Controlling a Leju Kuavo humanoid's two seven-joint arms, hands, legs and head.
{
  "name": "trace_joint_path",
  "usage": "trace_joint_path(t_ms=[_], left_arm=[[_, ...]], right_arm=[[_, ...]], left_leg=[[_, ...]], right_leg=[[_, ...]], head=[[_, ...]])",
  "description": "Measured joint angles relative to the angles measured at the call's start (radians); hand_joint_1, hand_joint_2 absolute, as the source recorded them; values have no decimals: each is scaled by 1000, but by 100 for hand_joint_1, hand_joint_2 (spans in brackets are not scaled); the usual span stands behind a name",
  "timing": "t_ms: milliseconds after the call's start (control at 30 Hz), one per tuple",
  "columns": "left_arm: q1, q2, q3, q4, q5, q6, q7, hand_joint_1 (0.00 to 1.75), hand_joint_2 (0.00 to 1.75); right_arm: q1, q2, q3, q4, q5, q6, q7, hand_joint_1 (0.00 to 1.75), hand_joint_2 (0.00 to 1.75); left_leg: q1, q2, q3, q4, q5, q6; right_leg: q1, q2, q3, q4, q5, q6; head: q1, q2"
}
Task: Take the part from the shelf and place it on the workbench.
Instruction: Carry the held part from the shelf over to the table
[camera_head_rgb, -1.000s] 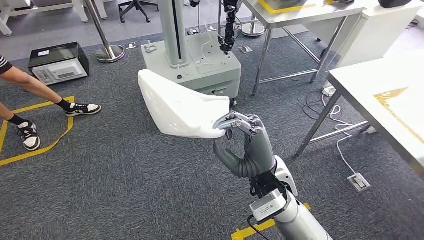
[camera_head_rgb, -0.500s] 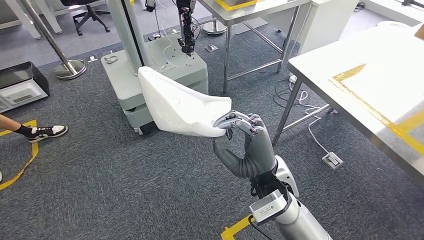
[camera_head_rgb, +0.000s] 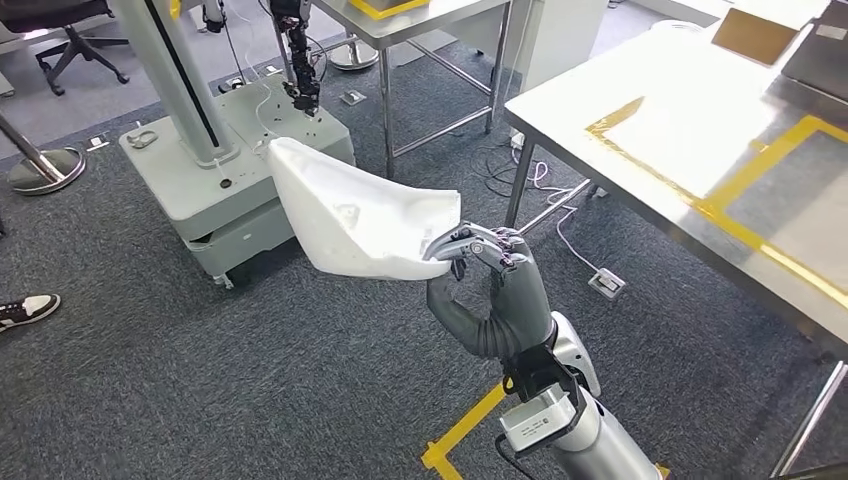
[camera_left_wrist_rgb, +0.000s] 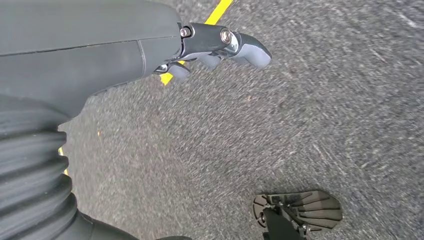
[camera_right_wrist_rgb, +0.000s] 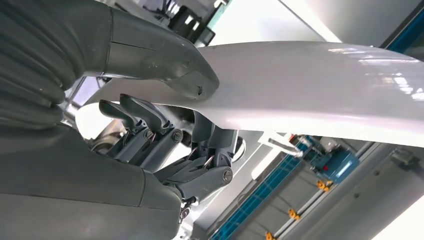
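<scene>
Workbench (camera_head_rgb: 690, 130) now nearer; right robot hand (camera_head_rgb: 490, 290) still grips part (camera_head_rgb: 360, 215).

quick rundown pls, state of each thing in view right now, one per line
white part: held up in the air over the carpet, gripped at one end, not yet on the workbench
right hand: raised, fingers and thumb closed on the part's edge
left hand: hangs over the carpet, holds nothing, fingers apart
workbench: to the right, yellow tape outline on its top
grey wheeled base: standing on the carpet behind the part
</scene>
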Motion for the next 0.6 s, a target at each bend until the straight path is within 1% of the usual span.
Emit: trace_joint_path(t_ms=[33, 67, 100, 133, 167, 200, 233, 267, 300, 333, 367, 400, 433, 467, 500, 533, 567, 600], left_arm=[[-1, 0, 0, 0, -1, -1, 3, 0, 175], [-3, 0, 0, 0, -2, -2, 7, 0, 175], [-5, 0, 0, 0, -3, -2, 10, 0, 175], [-8, 1, 0, -1, -4, -3, 12, 0, 175], [-10, 1, 0, -1, -4, -3, 13, 0, 175], [-11, 1, 1, -1, -3, -3, 12, 0, 175], [-9, 2, 1, -1, -2, -3, 10, 0, 175], [-6, 1, 1, -1, 0, -2, 6, 0, 175], [-2, 1, 2, 0, 1, -2, 3, 0, 175], [2, 1, 2, 0, 3, -1, -1, 0, 175], [5, 1, 2, 1, 4, -1, -3, 0, 175], [7, 1, 2, 1, 4, -1, -6, 0, 175], [7, 2, 3, 2, 4, -1, -8, 0, 175], [7, 2, 5, 2, 4, -1, -10, 0, 175], [6, 2, 7, 2, 3, -2, -11, 0, 175], [6, 2, 8, 2, 3, -3, -13, 0, 175], [6, 2, 9, 2, 2, -4, -13, 0, 175], [5, 2, 10, 2, 2, -5, -13, 0, 175]], right_arm=[[-11, 0, 0, 0, -4, 4, 8, 175, 175], [-22, 0, -1, 0, -8, 7, 15, 175, 175], [-31, 0, -1, 0, -12, 9, 19, 175, 175], [-36, 0, -2, 0, -14, 10, 20, 175, 175], [-38, 0, -3, 0, -15, 9, 18, 175, 175], [-37, 0, -3, 0, -16, 6, 12, 175, 175], [-35, 0, -3, 0, -17, 2, 5, 175, 175], [-30, 0, -3, 1, -17, -3, -2, 175, 175], [-24, 0, -3, 2, -17, -7, -9, 175, 175], [-18, 0, -2, 4, -17, -9, -14, 175, 175], [-14, 0, -2, 6, -17, -11, -16, 175, 175], [-12, 0, -2, 8, -17, -12, -18, 175, 175], [-11, 0, -2, 9, -17, -12, -18, 175, 175], [-11, 0, -2, 10, -17, -14, -18, 175, 175], [-11, 0, -2, 10, -16, -15, -18, 175, 175], [-11, 0, -2, 10, -16, -17, -17, 175, 175], [-10, 0, -2, 10, -16, -20, -16, 175, 175], [-8, 0, -2, 10, -16, -22, -16, 175, 175]], left_leg=[[-2, 9, 1, 2, -3, -5], [-4, 18, 3, 2, -4, -11], [-3, 25, 5, 1, -6, -16], [0, 16, 5, 4, -10, -21], [2, -6, 0, 18, -22, -27], [5, -35, -16, 54, -45, -32], [7, -64, -41, 110, -75, -36], [8, -81, -72, 177, -106, -38], [8, -88, -102, 238, -127, -40], [9, -89, -120, 273, -131, -41], [10, -90, -123, 272, -116, -42], [13, -95, -108, 232, -83, -42], [17, -111, -80, 167, -45, -43], [21, -138, -53, 102, -18, -44], [24, -161, -31, 54, -2, -43], [25, -177, -19, 29, 0, -40], [24, -179, -17, 25, -4, -35], [23, -168, -16, 24, -2, -27]], right_leg=[[3, -5, 8, -18, 2, -6], [6, 5, 5, -19, 3, -13], [6, 17, 5, -21, 5, -21], [4, 26, 6, -25, 8, -27], [1, 35, 7, -30, 12, -33], [-3, 43, 9, -34, 15, -39], [-3, 52, 9, -36, 16, -42], [-4, 62, 9, -36, 17, -44], [-4, 74, 8, -35, 17, -45], [-4, 88, 8, -35, 17, -45], [-4, 101, 8, -34, 17, -45], [-6, 116, 9, -32, 16, -43], [-7, 129, 8, -29, 15, -40], [-7, 142, 5, -23, 13, -35], [-8, 155, 0, -18, 13, -28], [-9, 167, -5, -16, 15, -20], [-10, 179, -11, -16, 18, -11], [-12, 191, -14, -19, 23, -3]], head=[[0, 0], [-1, 0], [0, 0], [0, 0], [-1, 0], [-2, 0], [-2, 0], [-3, 0], [-3, 0], [-3, 0], [-3, 0], [-3, 0], [-3, 0], [-3, 0], [-3, 0], [-4, 0], [-4, 0], [-3, 0]])
